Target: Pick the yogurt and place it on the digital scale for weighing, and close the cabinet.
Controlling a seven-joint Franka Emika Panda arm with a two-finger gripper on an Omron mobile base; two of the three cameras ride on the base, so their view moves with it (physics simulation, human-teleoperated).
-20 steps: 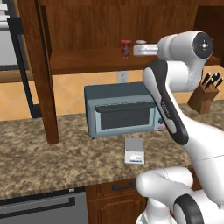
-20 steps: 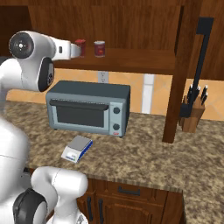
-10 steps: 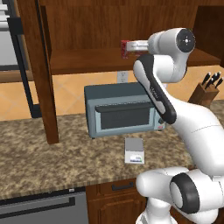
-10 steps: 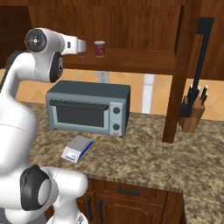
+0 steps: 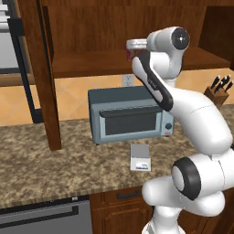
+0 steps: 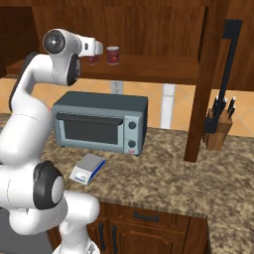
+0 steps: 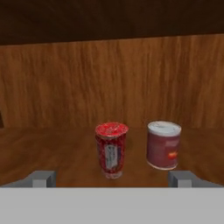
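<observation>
I am holding my pincer (image 7: 112, 179) spread as wide as it goes, gripping nothing, in front of the open cabinet (image 6: 149, 30). Going left to right on its shelf, the yogurt (image 7: 111, 149) is standing upright nearly centred between my fingertips (image 7: 41, 178), and the wider red can (image 7: 163, 145) is sitting just beside it, apart but close. That neighbour is my main worry: if I am drifting right while advancing, my right finger could be nudging the can or closing on it instead. The yogurt is slim and tall, so an off-centre squeeze could be tipping it over. Below, the digital scale (image 5: 140, 157) is waiting on the table (image 5: 55, 164) before the toaster oven (image 5: 130, 114).
</observation>
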